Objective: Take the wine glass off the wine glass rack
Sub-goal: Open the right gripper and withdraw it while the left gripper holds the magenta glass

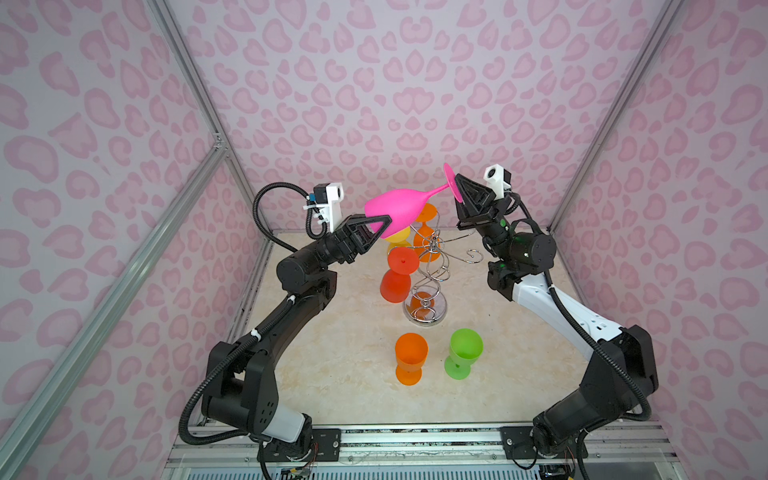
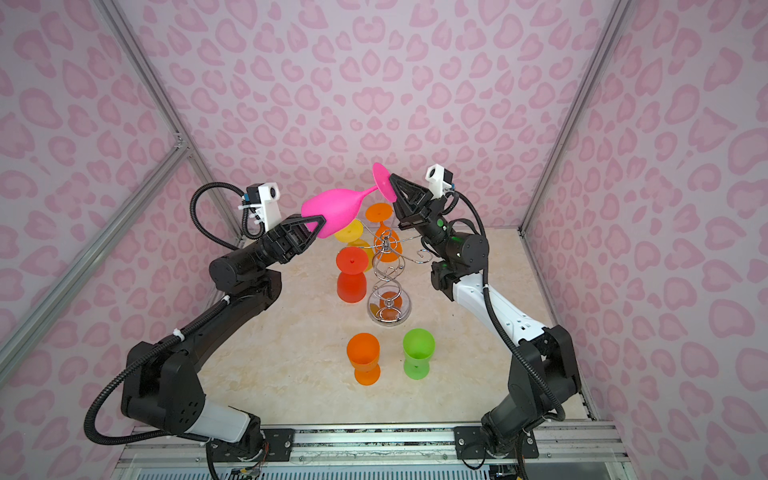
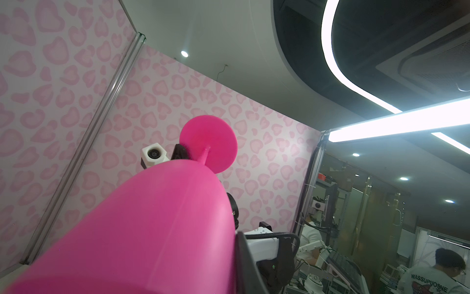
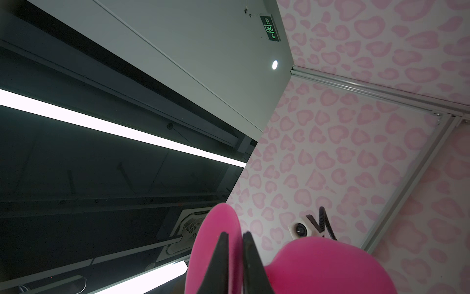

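Observation:
The pink wine glass (image 1: 399, 205) (image 2: 332, 208) hangs on its side in the air above the chrome wine glass rack (image 1: 428, 266) (image 2: 388, 270), free of its arms. My left gripper (image 1: 384, 224) (image 2: 318, 224) is shut on the rim of the bowl; one finger (image 3: 245, 259) shows beside the bowl (image 3: 165, 216). My right gripper (image 1: 457, 183) (image 2: 390, 180) (image 4: 233, 235) holds the round foot (image 4: 216, 229), its two fingers standing a narrow gap apart on either side of the foot's edge.
Red (image 1: 399, 274), yellow (image 1: 397, 237) and orange (image 1: 426, 232) glasses hang upside down on the rack, right under the pink one. An orange glass (image 1: 410, 357) and a green glass (image 1: 463, 353) stand upright on the marble tabletop (image 1: 332, 374) in front of the rack's base. Pink patterned walls close in three sides.

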### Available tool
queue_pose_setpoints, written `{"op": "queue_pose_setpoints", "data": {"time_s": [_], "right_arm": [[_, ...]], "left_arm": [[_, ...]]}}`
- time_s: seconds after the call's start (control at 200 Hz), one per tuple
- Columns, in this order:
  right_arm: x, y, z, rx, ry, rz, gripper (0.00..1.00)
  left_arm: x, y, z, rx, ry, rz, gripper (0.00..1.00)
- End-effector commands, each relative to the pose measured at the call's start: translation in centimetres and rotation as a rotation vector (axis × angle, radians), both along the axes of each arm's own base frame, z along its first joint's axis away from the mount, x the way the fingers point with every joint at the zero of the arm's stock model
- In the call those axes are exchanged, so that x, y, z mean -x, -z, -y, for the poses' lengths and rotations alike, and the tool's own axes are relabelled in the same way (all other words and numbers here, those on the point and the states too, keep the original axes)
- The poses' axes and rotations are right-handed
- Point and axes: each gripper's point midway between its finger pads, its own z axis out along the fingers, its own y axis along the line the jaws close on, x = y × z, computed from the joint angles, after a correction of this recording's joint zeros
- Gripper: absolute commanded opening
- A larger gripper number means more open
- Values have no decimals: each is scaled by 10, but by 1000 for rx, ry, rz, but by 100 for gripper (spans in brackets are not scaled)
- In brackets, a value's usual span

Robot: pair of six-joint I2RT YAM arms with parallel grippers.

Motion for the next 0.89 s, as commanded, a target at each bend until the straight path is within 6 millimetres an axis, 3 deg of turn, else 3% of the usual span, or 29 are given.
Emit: {"op": "queue_pose_setpoints", "data": {"time_s": [0.0,0.2,0.39,0.52,0.66,0.745,0.765,0.89], "right_arm": [[17,-16,11,-35,20,106,20],[18,-20,14,8,53,133,38],[15,-15,26,120,163,137,42],[10,-3,34,274,279,127,43],[1,23,49,507,446,89,44],[-3,40,63,638,550,60,44],[-4,43,67,664,571,56,44],[-6,60,88,758,657,13,43]], "left_arm": [[1,-4,-2,2,3,-20,7],[22,-14,-4,-26,13,24,6],[34,-13,-2,-131,-34,9,4],[31,-2,-6,-248,-189,-28,3],[24,8,-33,-406,-504,-92,3],[22,24,-57,-508,-671,-184,1],[26,16,-63,-511,-711,-177,2],[40,26,-91,-584,-851,-230,2]]}}
